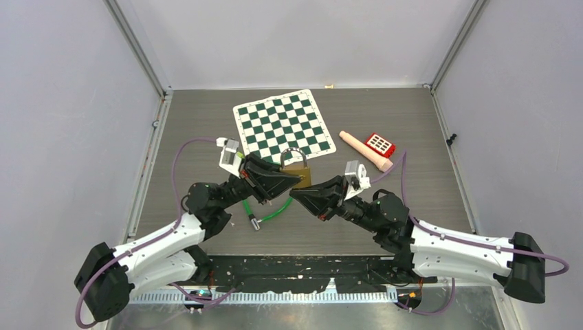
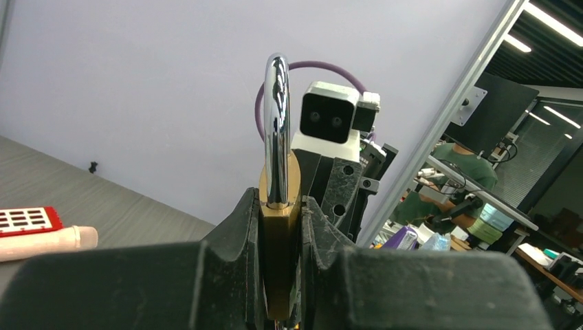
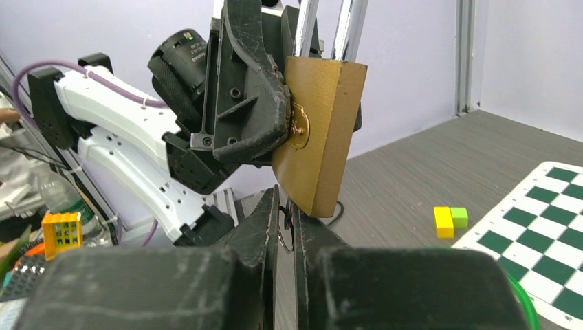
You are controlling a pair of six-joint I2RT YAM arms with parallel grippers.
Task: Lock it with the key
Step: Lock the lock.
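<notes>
- Padlock [image 1: 297,176] where?
- Lifted off table [image 1: 206,124], brass body clamped btwn left gripper [image 1: 294,181] fingers, shackle [image 2: 277,124] up.
- Right gripper [image 1: 298,197]?
- Fingers pinched together on thin metal bit w/ ring, prob the key [image 3: 284,230], sitting just under lock's bottom edge.
- Step?
- Insertion, I'd say; not seated yet. Next needs key lined up square w/ lock's underside, pushed in, then turned, left holding firm.
- Views?
- Right wrist cam shows key + lock's lower edge; top view hides only the key behind the 2 grippers. Left wrist cam shows shackle edge-on only; can't tell if it's latched.
</notes>
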